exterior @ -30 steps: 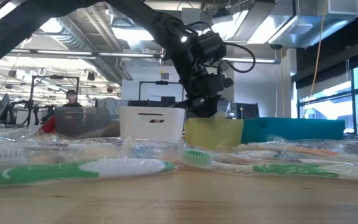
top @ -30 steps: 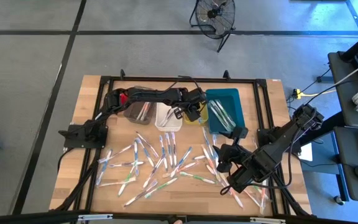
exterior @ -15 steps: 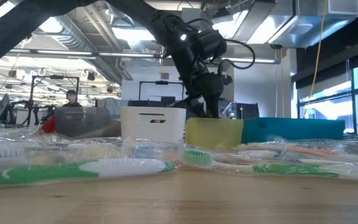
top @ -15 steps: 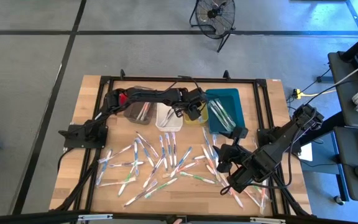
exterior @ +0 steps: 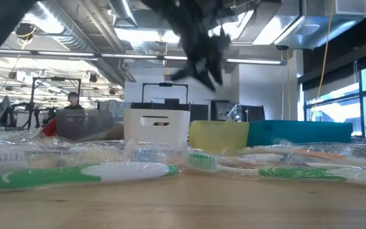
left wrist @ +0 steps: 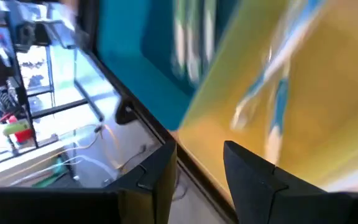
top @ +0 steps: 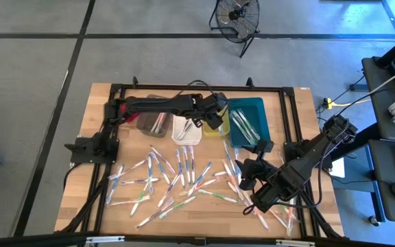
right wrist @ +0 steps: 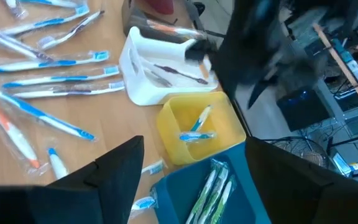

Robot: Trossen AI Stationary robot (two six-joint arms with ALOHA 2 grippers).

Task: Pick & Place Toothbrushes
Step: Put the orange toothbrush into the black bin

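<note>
The left gripper [top: 214,116] is hanging released above the yellow bin [right wrist: 199,130]; wrist views show toothbrushes [right wrist: 197,127] inside. The right gripper [top: 247,175], spread, is hovering over scattered toothbrushes [top: 177,171].

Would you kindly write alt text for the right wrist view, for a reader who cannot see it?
Past the right hand, open and empty, a yellow bin holds blue-handled toothbrushes, between a white bin and a teal bin. More wrapped toothbrushes lie scattered on the wooden table, and the left arm blurs above.
</note>
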